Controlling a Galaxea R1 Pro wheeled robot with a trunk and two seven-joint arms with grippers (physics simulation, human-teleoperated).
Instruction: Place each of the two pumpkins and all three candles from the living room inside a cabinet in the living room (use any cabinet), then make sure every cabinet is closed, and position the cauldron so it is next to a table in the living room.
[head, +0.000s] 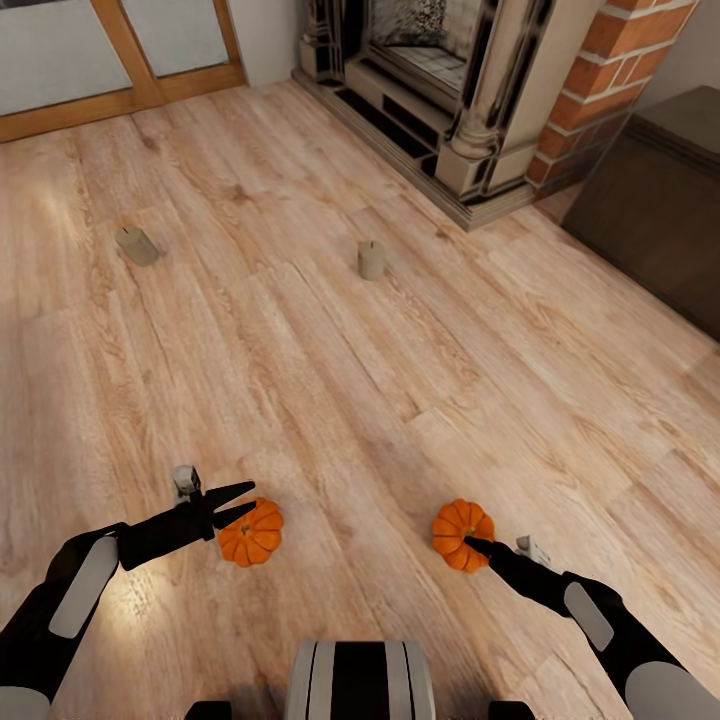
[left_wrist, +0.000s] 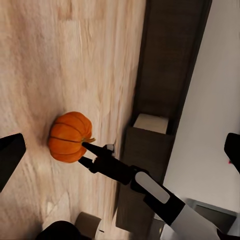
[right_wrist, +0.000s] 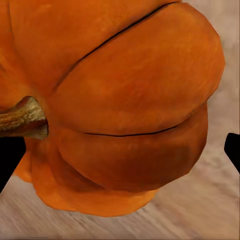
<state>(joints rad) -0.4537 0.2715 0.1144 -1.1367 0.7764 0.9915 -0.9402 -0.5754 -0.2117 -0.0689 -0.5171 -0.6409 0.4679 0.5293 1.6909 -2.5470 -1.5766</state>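
Note:
Two orange pumpkins lie on the wood floor close in front of me. My left gripper (head: 243, 503) hangs open just beside the left pumpkin (head: 250, 534), fingers spread and empty. The right pumpkin (head: 462, 533) sits between the open fingers of my right gripper (head: 474, 545); in the right wrist view the pumpkin (right_wrist: 125, 100) is very close, with a dark fingertip at each side. The left wrist view looks across at that pumpkin (left_wrist: 69, 136) and my right gripper (left_wrist: 89, 154). Two candles (head: 137, 245) (head: 371, 260) stand farther off. The dark cabinet (head: 660, 200) is at the right.
A stone and brick fireplace (head: 470, 90) stands at the back right, next to the cabinet (left_wrist: 165, 75), which has a pale beige patch (left_wrist: 150, 123) on it. Wood-framed glass doors (head: 120, 50) line the back left. Open floor lies between the pumpkins and the candles.

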